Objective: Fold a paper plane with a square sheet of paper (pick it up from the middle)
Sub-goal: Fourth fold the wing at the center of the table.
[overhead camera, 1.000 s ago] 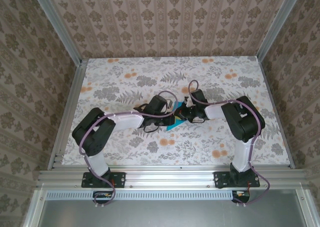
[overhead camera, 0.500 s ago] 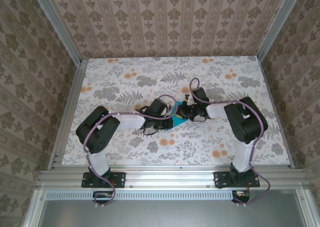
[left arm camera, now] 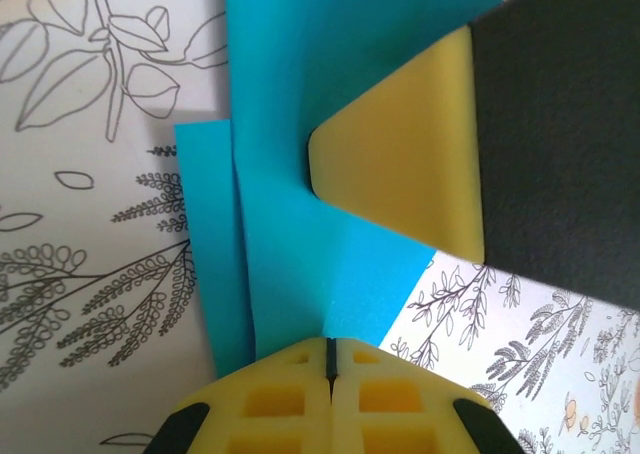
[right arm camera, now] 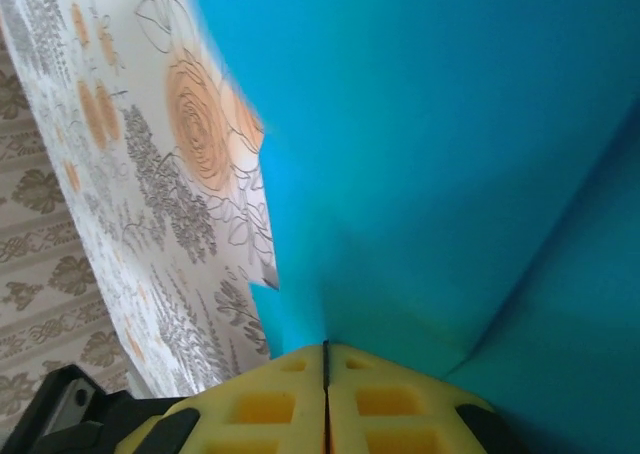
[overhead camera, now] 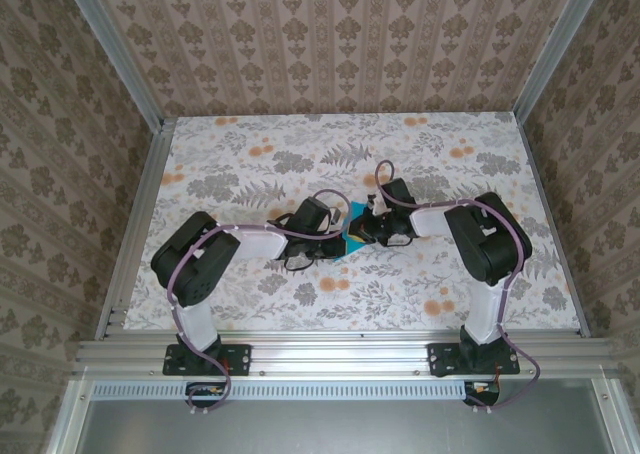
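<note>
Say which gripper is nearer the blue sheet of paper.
Neither left nor right: both touch it. The left gripper is shut on one edge of the sheet of paper; the right gripper is shut on another.

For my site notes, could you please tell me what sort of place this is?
Probably a staged robot test cell, not a home: aluminium frame rails edge wallpapered panels, and two arms are bolted at the edge of a floral-covered table.

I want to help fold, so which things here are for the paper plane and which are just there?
For the job: blue paper, partly folded; left gripper, pinching it; right gripper, pinching it.
Just there: flowered table; patterned walls; metal frame.
</note>
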`<move>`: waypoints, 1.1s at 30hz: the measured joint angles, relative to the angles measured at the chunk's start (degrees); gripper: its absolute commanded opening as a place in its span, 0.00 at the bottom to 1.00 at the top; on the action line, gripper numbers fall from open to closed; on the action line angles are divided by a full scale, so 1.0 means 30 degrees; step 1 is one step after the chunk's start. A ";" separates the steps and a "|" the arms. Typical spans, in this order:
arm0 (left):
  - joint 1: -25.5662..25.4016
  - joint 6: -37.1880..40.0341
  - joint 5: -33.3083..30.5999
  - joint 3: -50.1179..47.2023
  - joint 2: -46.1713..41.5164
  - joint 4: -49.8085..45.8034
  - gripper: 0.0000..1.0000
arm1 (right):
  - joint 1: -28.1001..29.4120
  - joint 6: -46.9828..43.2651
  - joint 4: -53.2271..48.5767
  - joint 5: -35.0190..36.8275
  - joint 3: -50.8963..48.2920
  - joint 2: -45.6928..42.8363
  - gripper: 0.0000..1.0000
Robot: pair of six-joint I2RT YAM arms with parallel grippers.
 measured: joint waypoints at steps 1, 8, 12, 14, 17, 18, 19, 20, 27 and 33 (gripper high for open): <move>0.0058 -0.0044 0.0058 -0.0015 -0.0022 0.0066 0.00 | -0.0007 -0.0080 -0.0058 -0.0044 0.0117 0.0095 0.08; 0.0102 -0.0044 0.0066 -0.0066 -0.0889 -0.0707 0.01 | 0.0000 -0.0342 -0.0182 -0.0058 0.0270 0.0197 0.08; 0.0102 -0.0058 0.0284 -0.0211 -0.0991 -0.0699 0.01 | 0.0000 -0.0437 -0.0510 -0.0044 0.0423 0.0219 0.08; 0.0102 -0.0124 0.0393 -0.0532 -0.0991 -0.0699 0.01 | -0.0007 -0.0481 -0.0670 -0.0044 0.0517 0.0255 0.08; 0.0102 -0.0197 0.0503 -0.0998 -0.0991 -0.0532 0.00 | 0.0007 -0.0619 -0.0860 -0.0044 0.0583 0.0270 0.08; 0.0102 -0.0197 0.0503 -0.1013 -0.0998 -0.0546 0.00 | 0.0000 -0.0641 -0.0925 -0.0051 0.0612 0.0270 0.08; 0.0102 -0.0189 0.0503 -0.1071 -0.1005 -0.0481 0.00 | 0.0000 -0.0692 -0.0998 -0.0051 0.0663 0.0291 0.07; 0.0102 -0.0189 0.0503 -0.1078 -0.1020 -0.0488 0.00 | 0.0000 -0.0699 -0.1049 -0.0051 0.0685 0.0299 0.08; 0.0066 0.0073 -0.0036 -0.1107 -0.1588 -0.1814 0.00 | 0.0000 -0.0707 -0.1450 -0.0066 0.0940 0.0408 0.07; 0.0066 0.0321 -0.0146 -0.1435 -0.2812 -0.3745 0.01 | 0.0000 -0.0699 -0.1472 -0.0087 0.0962 0.0415 0.07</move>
